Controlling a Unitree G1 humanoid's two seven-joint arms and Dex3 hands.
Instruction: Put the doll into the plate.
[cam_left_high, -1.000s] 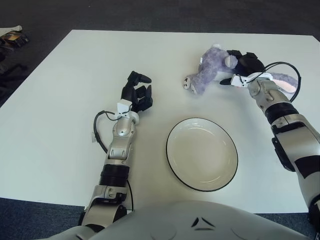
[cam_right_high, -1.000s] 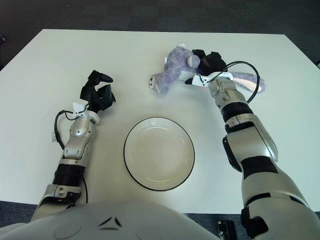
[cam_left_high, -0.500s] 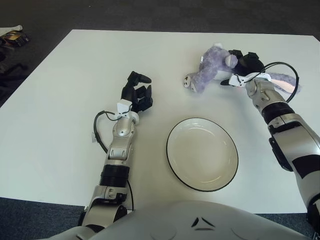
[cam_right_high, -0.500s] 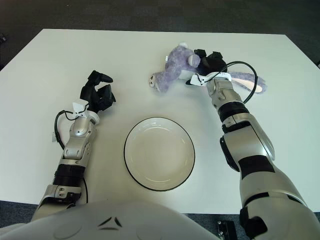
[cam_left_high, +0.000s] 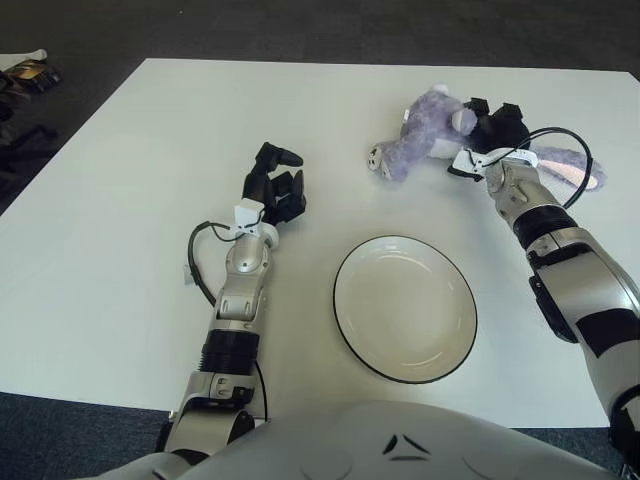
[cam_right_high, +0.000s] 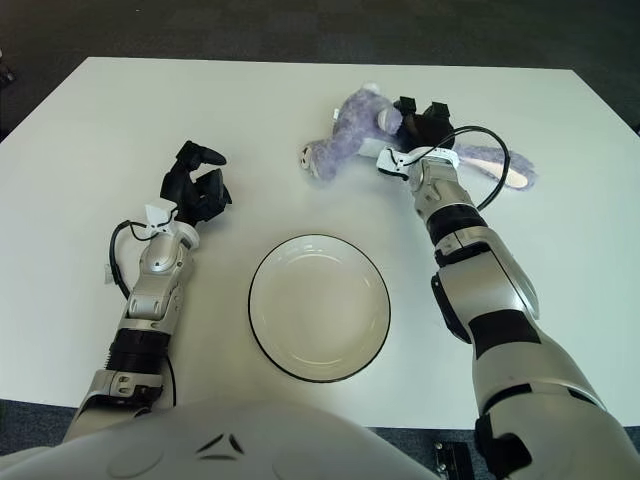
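Black fingers of the right hand (cam_left_high: 492, 128) are closing around the middle of the soft lavender plush doll (cam_left_high: 430, 135) at the far right of the table, the silver forearm reaching out to it from the near right. A black cable loops from the wrist over the doll's pale pink-and-lilac ear, which stretches off to the right behind the hand. The doll's body and legs lie to the left of the hand, pointing toward the table's middle.

Nearer than the doll and a little left of it sits the round white plate with a thin black rim (cam_left_high: 352, 330), well apart from the toy and with nothing in it.

Across on the left, the left hand (cam_left_high: 273, 188) hovers over the plain white table (cam_left_high: 120, 200) with its black fingers curled and holding nothing.
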